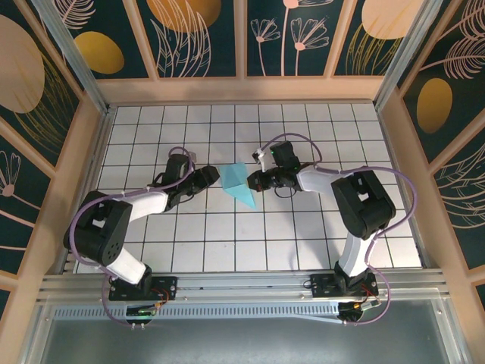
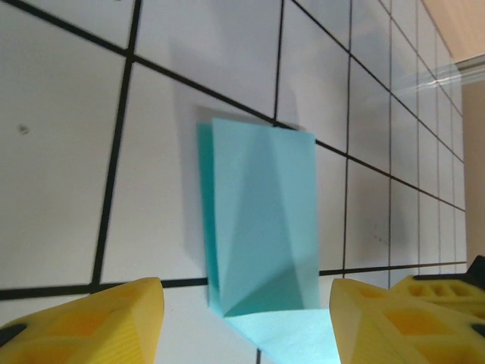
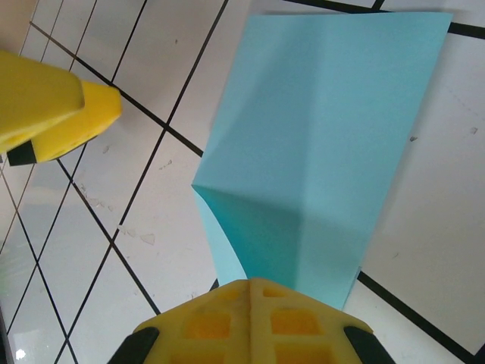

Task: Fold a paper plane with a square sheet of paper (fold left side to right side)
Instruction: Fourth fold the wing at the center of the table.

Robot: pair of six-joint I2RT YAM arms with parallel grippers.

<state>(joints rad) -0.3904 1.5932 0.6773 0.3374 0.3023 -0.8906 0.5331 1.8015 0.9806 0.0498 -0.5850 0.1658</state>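
From above: folded blue paper (image 1: 238, 184) near the middle of the gridded table (image 1: 151, 129), with the left gripper (image 1: 212, 176) just beside its left side and the right gripper (image 1: 255, 182) at its right side.

From the left wrist: yellow fingers (image 2: 106, 322) spread wide, the creased paper's near edge lying between them.

From the right wrist: pressed together, pinching the paper's near edge; other arm's finger apart at upper left.
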